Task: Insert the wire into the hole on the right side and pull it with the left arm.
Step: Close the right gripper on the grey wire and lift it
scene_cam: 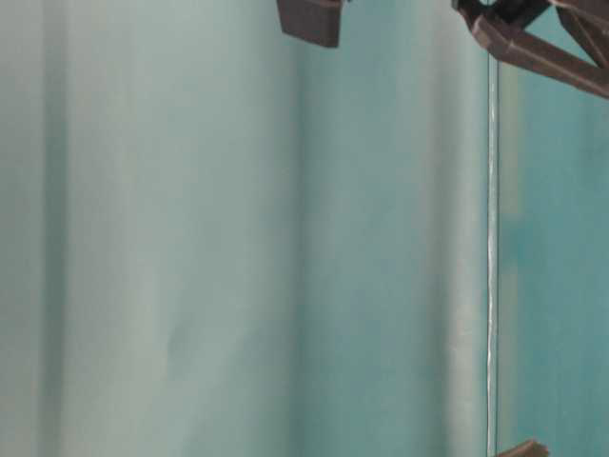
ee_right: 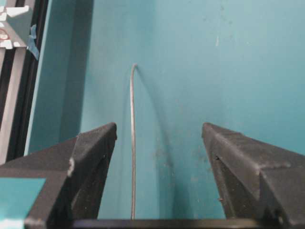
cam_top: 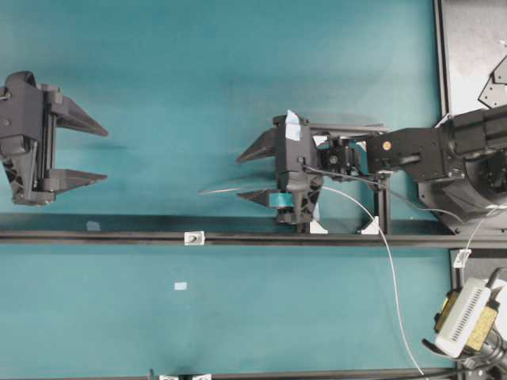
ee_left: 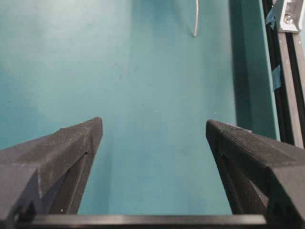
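We saw the left end effector [cam_top: 97, 153] at the far left of the teal worktop [cam_top: 198, 71], its plain black fingers [ee_left: 71, 148] spread wide with nothing between them. The right end effector [cam_top: 245, 176] sat near the middle, jaws likewise apart and empty. The wire [cam_top: 386, 253] lay on the worktop, curving from the lower right up under the right end effector, its free end [ee_right: 135, 65] between and ahead of those fingers. The small block with the hole [cam_top: 193, 237] sat on the black rail [cam_top: 95, 236].
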You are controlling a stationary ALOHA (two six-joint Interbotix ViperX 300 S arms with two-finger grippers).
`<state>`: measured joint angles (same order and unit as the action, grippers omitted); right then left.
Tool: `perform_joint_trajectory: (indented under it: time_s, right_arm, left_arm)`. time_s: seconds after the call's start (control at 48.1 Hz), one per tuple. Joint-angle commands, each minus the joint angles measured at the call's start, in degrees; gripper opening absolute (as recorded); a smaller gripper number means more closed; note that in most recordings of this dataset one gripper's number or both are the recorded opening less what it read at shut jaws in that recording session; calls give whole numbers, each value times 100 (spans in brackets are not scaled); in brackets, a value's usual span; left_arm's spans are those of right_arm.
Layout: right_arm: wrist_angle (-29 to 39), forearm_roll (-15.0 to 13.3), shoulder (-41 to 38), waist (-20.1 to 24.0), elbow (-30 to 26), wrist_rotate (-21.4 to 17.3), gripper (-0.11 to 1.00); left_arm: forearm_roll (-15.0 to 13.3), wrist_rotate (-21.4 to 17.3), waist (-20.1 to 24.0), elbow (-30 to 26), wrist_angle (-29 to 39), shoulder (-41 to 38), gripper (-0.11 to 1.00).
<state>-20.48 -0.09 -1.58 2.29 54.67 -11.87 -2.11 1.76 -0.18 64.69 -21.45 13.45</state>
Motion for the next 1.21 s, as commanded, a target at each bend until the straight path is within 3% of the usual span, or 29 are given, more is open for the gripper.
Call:
perform_joint_trajectory:
  time_s: [0.0,1.185]
  right_arm:
    - [-53,-18,-53,9,-185,9,79]
    - [-185,-9,-563,18,-554,18,79]
  left_arm:
    - [-9,-9,-9,-79,-53,44,75]
    - [-9,-9,-9,-44,-53,44,75]
